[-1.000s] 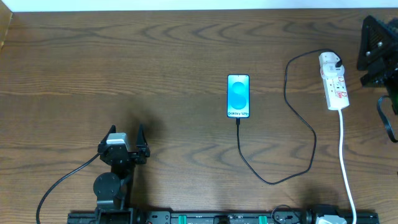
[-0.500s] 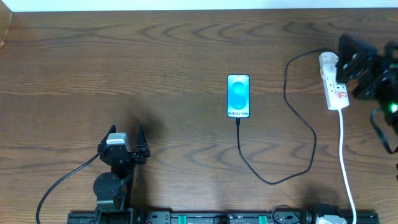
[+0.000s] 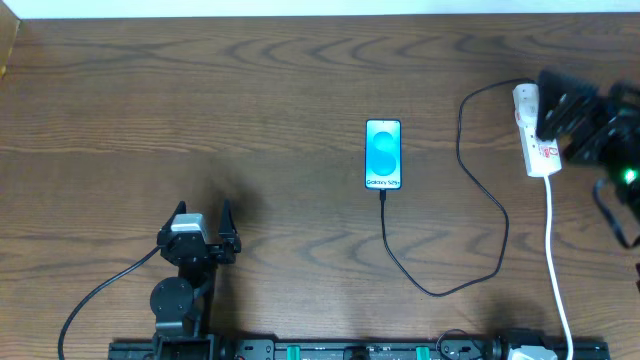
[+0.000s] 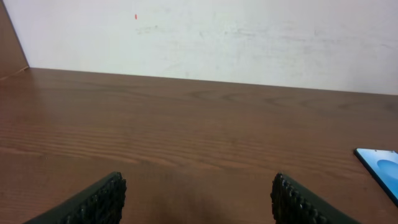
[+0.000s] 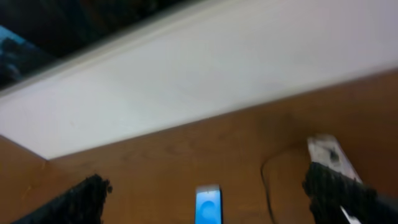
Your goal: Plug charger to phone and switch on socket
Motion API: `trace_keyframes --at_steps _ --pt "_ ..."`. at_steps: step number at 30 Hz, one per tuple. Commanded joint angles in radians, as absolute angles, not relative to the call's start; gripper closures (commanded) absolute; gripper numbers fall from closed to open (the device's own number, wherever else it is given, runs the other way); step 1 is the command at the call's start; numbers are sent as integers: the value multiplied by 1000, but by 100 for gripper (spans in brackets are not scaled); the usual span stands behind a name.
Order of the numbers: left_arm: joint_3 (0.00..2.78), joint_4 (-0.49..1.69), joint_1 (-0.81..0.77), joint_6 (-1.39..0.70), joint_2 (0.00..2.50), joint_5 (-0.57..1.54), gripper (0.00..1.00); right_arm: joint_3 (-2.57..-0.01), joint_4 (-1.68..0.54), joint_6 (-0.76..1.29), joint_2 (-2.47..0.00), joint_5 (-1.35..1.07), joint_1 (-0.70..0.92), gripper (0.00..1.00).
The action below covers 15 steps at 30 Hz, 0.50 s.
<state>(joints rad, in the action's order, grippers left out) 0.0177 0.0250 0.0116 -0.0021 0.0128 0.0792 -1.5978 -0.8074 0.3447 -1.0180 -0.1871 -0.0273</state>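
The phone point(image 3: 383, 154) lies screen-up mid-table, lit blue. The thin black charger cable point(image 3: 437, 292) runs from the phone's bottom edge, loops right and up to a white plug point(image 3: 526, 96) on the socket strip point(image 3: 541, 148). My right gripper point(image 3: 553, 104) is open and hovers over the right side of the socket's top end. The right wrist view is blurred and shows the phone point(image 5: 208, 206), the socket point(image 5: 328, 151) and the open fingers point(image 5: 205, 186). My left gripper point(image 3: 200, 216) is open and empty at the front left. The left wrist view shows its open fingers point(image 4: 199, 199) and a corner of the phone point(image 4: 380, 165).
The socket's thick white cord point(image 3: 555, 260) runs down to the front edge. A white wall point(image 4: 205, 37) bounds the table's far side. The left arm's black cable point(image 3: 95, 295) trails toward the front left.
My right arm has moved left from the table's right edge to over the socket's top end. The left arm, phone and cable have not moved.
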Motion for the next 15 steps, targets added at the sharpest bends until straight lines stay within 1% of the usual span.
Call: trace_keyframes --at_steps 1,4,7,15 --pt "4 63 10 7 4 93 25 -1602 -646 336 -1013 -200 -19 1" --pt "4 63 10 7 4 93 25 -1602 -466 336 -1013 -228 -19 1" --pt "4 63 10 7 4 93 25 -1602 -368 336 -1013 -239 -19 1" --pt "4 63 10 7 4 93 25 -1602 -340 335 -1008 -238 -19 1"
